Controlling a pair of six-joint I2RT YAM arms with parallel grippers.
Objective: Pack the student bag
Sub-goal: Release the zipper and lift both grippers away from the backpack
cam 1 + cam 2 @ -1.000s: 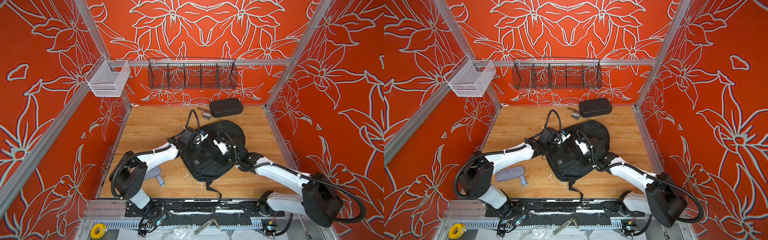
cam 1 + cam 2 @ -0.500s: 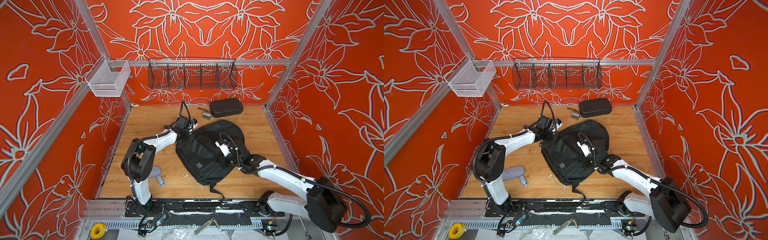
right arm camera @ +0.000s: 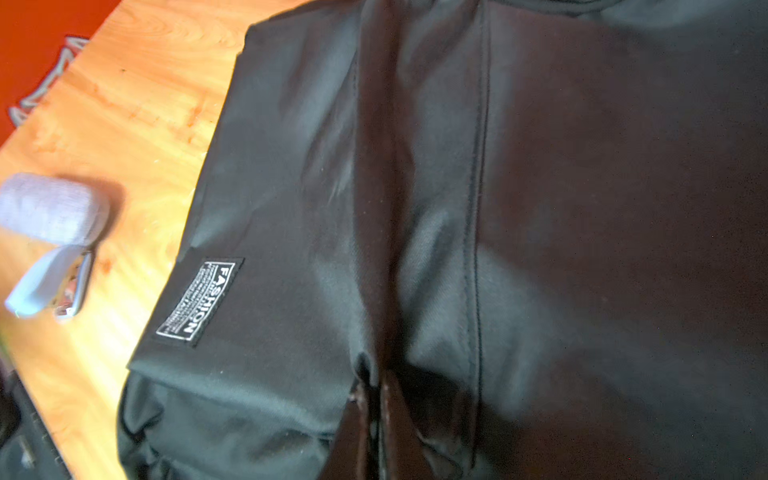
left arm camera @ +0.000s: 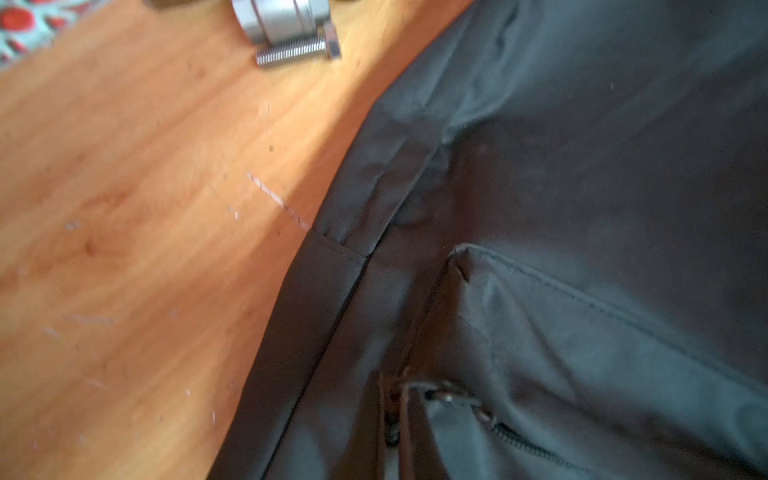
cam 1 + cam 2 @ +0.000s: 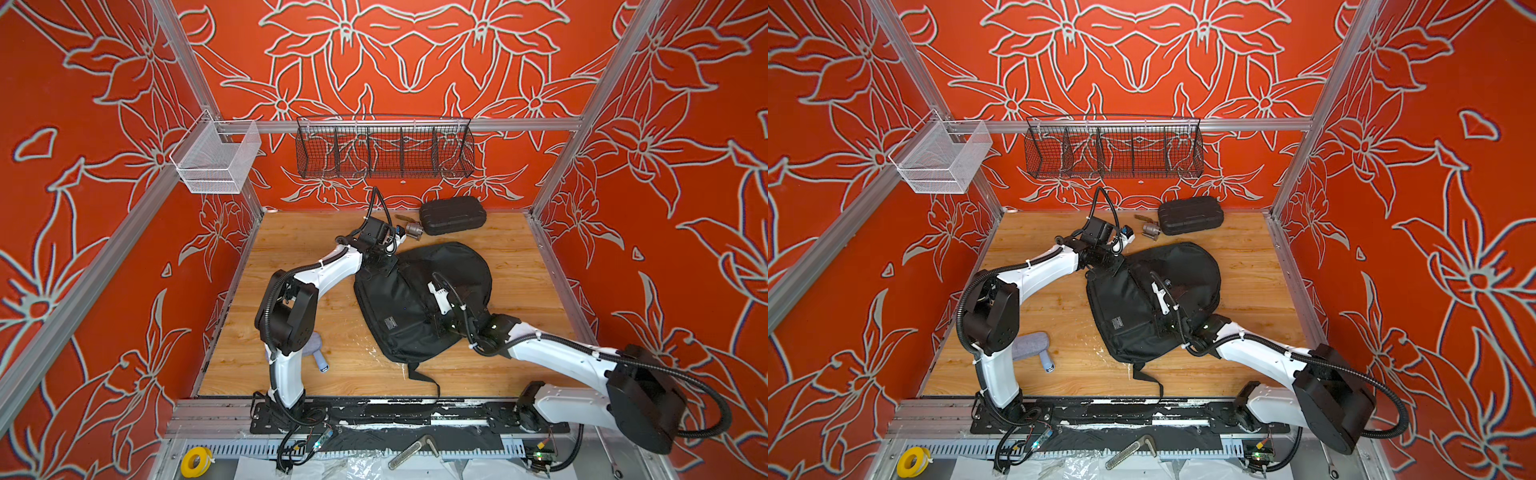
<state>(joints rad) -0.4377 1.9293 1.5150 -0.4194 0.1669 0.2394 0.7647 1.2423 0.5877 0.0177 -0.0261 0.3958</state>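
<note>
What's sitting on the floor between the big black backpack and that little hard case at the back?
Bare wood only, in both top views. The backpack and case lie apart; a small metal fitting sits beside the case, left of that stretch.

left arm (image 5: 332, 266) pulled back, student bag (image 5: 419, 299) flattened

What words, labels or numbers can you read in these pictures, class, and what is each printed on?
"FASHION": on the label patch sewn to the black backpack.
Smaller lines beside that word on the patch: too small and blurred to read.
In both top views the patch cannot be read.
</note>
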